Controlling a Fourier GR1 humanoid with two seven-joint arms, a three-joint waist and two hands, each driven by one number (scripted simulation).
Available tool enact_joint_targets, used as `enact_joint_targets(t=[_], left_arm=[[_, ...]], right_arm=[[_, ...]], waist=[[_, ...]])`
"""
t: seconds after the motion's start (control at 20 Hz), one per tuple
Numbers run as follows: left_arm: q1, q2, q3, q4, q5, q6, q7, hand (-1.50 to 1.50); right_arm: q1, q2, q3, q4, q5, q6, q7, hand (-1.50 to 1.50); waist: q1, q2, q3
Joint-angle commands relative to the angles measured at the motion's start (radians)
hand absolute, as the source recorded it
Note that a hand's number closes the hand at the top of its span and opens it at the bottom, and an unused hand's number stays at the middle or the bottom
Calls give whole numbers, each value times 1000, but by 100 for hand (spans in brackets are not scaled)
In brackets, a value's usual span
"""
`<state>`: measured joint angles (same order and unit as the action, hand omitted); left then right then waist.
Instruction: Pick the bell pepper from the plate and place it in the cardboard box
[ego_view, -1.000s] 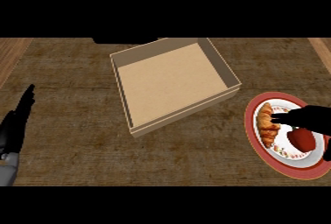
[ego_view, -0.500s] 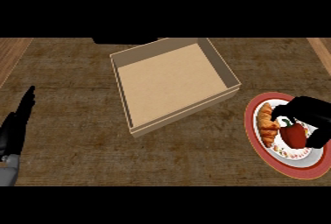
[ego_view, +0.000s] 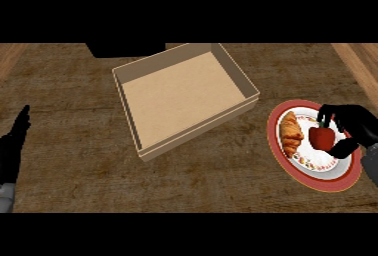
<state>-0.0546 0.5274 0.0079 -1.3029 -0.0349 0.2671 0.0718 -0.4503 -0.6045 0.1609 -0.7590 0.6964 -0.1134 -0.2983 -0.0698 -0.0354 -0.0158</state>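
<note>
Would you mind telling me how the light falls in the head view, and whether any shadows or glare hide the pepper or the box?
Head view: soft, even light, no glare. The cardboard box has a darker left inner wall and a faint shadow under its lower edge. The red bell pepper on the plate is partly hidden by the right hand, which curls round it. The left hand rests dark at the left edge.

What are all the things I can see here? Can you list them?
box: one, tan cardboard, open with nothing inside, upper middle of the counter
plate: one, white with red rim, at the right
pepper: one, red, on the plate, in the right hand
croissant: one, golden brown, on the plate's left part
counter: one, brown wood
left hand: one, black, resting at the left edge
right hand: one, black, curled round the pepper
</note>
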Motion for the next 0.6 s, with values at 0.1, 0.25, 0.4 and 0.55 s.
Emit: enact_joint_targets(t=[0.1, 0.25, 0.4, 0.55], left_arm=[[-3, 33, 21, -7, 12, -25, 19, 0], [29, -2, 5, -22, 3, -1, 13, 0], [19, 5, 1, -22, -8, -9, -3, 0], [33, -37, -4, 12, -7, -2, -63, 0]], right_arm=[[-49, 74, -30, -217, 45, -129, 374, 150], [-66, 104, 12, -407, 99, -157, 466, 150], [-72, 118, 62, -611, 137, -81, 586, 150], [-33, 194, 146, -790, 209, -22, 758, 150]], waist=[[-9, -6, 6], [2, -5, 8], [2, 1, 9], [21, 15, 11]])
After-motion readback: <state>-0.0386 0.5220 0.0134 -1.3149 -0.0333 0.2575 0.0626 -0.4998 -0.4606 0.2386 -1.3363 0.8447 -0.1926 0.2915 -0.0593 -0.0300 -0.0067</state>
